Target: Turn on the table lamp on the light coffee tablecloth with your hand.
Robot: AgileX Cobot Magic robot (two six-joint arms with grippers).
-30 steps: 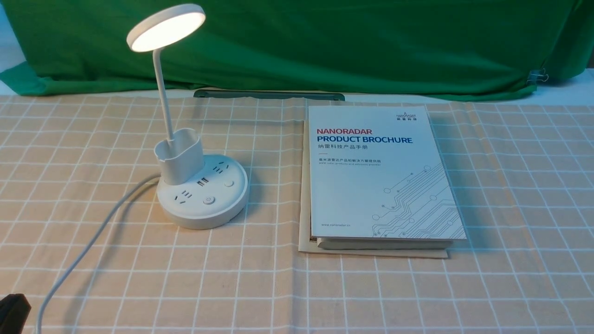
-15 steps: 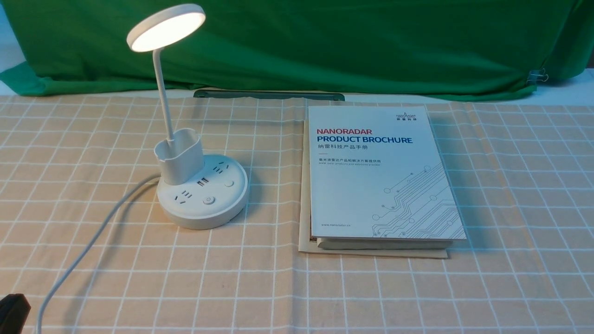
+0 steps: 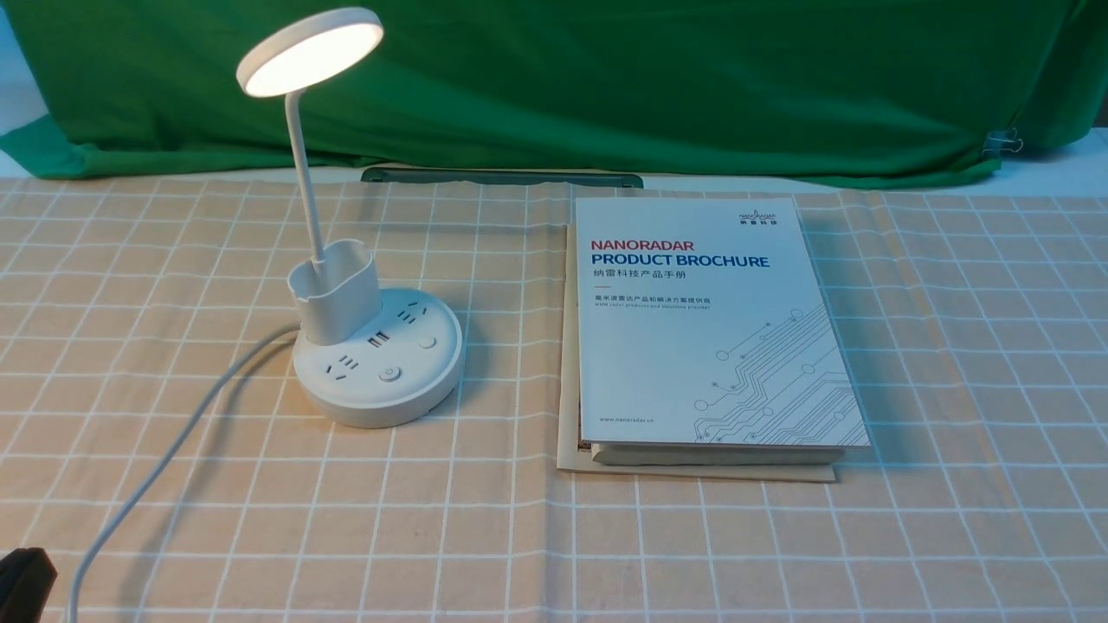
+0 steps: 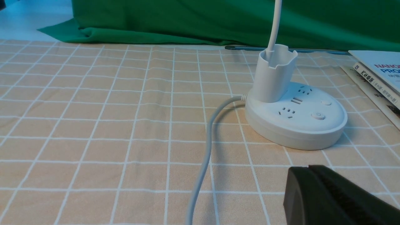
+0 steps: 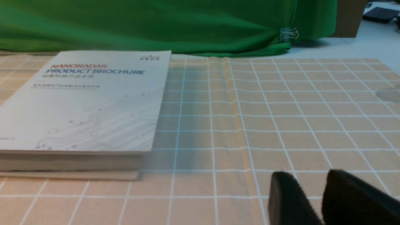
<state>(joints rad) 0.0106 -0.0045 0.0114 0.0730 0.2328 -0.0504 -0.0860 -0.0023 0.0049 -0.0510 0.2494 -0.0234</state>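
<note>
The white table lamp point(image 3: 378, 363) stands left of centre on the light coffee tablecloth point(image 3: 519, 536). Its round head point(image 3: 310, 50) glows. Two buttons sit on the front of its base point(image 4: 297, 120). Its white cord point(image 3: 164, 450) trails to the near left edge. My left gripper point(image 3: 22, 581) shows only as a black tip in the near left corner. In the left wrist view, that left gripper point(image 4: 309, 168) is shut on nothing, a short way before the base. My right gripper point(image 5: 307, 175) hangs open over bare cloth, right of the book, and is out of the front view.
A thick white book titled "Product Brochure" point(image 3: 710, 320) lies right of the lamp on a thin beige sheet. A green backdrop cloth point(image 3: 606, 86) runs along the far side, with a dark flat strip point(image 3: 502, 177) at its foot.
</note>
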